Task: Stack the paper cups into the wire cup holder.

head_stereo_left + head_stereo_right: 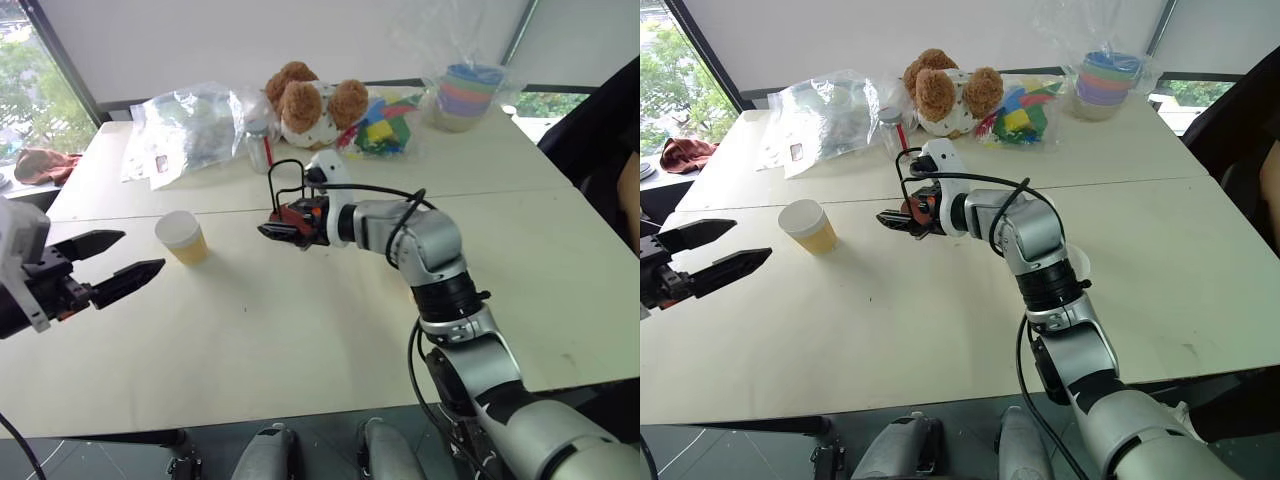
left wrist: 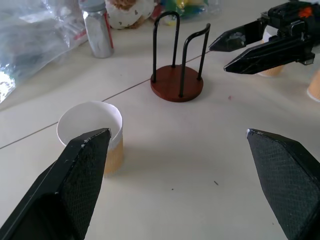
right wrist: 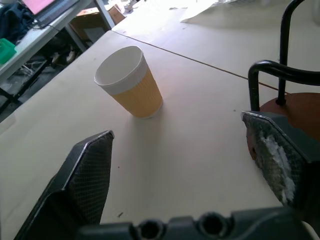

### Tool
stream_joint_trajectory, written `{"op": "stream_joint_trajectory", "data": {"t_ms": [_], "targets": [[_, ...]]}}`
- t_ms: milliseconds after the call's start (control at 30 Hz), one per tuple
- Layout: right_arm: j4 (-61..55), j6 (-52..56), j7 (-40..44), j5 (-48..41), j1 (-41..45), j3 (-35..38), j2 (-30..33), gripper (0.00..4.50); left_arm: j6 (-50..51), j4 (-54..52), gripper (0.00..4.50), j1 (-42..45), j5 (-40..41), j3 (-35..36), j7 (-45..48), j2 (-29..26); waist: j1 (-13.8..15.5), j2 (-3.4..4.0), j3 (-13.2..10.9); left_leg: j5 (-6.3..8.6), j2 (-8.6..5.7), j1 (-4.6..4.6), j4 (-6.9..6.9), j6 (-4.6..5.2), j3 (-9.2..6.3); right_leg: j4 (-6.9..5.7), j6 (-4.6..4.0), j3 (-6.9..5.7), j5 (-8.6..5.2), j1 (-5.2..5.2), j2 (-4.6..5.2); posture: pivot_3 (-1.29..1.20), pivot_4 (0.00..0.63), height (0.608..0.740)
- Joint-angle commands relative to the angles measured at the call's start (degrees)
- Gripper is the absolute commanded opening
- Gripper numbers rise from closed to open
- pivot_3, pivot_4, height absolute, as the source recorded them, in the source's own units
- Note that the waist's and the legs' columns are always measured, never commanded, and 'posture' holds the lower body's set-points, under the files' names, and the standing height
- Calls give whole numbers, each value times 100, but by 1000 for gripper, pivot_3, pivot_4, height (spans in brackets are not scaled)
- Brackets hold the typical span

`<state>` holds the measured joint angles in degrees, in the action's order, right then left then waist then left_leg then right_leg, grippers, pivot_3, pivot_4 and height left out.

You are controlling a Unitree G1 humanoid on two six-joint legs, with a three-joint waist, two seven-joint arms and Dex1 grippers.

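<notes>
A: Where is the paper cup (image 1: 181, 237)?
B: It stands upright on the table (image 1: 300, 340), well to the left of the wire cup holder (image 2: 177, 80). It is yellow-tan with a white rim, and nothing is inside it.
A: And the holder?
B: It has a round dark red base with black wire loops sticking up. No cup is in it. In the left wrist view, bits of two more tan cups peek out on the far side of the holder, partly hidden.
A: What is the right claw (image 1: 277, 229) doing?
B: It hangs just in front of the holder, fingers spread wide, holding nothing.
A: And the left claw (image 1: 112, 262)?
B: It is farther left than the cup, also spread wide and holding nothing.
A: What sits behind the holder?
B: A small silver can (image 2: 97, 27), a teddy bear (image 1: 305, 100), and a clear plastic bag (image 1: 185, 128).
</notes>
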<state>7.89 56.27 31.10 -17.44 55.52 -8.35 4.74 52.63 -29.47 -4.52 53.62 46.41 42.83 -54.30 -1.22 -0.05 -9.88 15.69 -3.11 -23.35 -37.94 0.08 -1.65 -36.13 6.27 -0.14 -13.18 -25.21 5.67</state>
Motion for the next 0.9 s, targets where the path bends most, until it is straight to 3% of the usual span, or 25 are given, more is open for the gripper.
{"op": "stream_joint_trajectory", "data": {"t_ms": [33, 467, 667, 767, 900], "targets": [[165, -388, -276, 146, 64, -18, -226, 4436, -178, -58, 4500, 79, 16, -8, -87, 61, -6, 0, 0, -7, 0, 0, 1, -12, 0, 0, 0, 0, 0, -1, 0, 0, 150, 740], [2077, -2191, -1002, 918, 689, -54, -851, 4436, -406, -22, 4500, 230, -35, -243, -279, 129, -103, -2, 1, -9, 1, -1, 4, -16, -2, -1, 0, 1, 0, -2, -4, 0, 150, 740], [2710, -2556, -973, 876, 968, 91, -1171, 4436, -389, -65, 4500, 178, 4, -271, -303, 157, -156, -2, 1, -11, 4, 0, 13, -19, -2, -2, 0, 1, 0, -8, -8, 0, 150, 740], [3025, -2632, -1046, 801, 1071, 259, -1357, 3591, -416, -74, 4500, 149, -29, -275, -319, 182, -155, -2, 1, -12, 5, 0, 23, -22, -3, -2, 0, 2, 0, -12, -8, 0, 150, 740], [3436, -2949, -1173, 932, 1172, 313, -1464, 1605, -449, -103, 4500, 145, -45, -276, -367, 223, -156, -2, 1, -13, 5, 0, 25, -23, -3, -1, 0, 2, 0, -13, -8, 0, 150, 740]]}}
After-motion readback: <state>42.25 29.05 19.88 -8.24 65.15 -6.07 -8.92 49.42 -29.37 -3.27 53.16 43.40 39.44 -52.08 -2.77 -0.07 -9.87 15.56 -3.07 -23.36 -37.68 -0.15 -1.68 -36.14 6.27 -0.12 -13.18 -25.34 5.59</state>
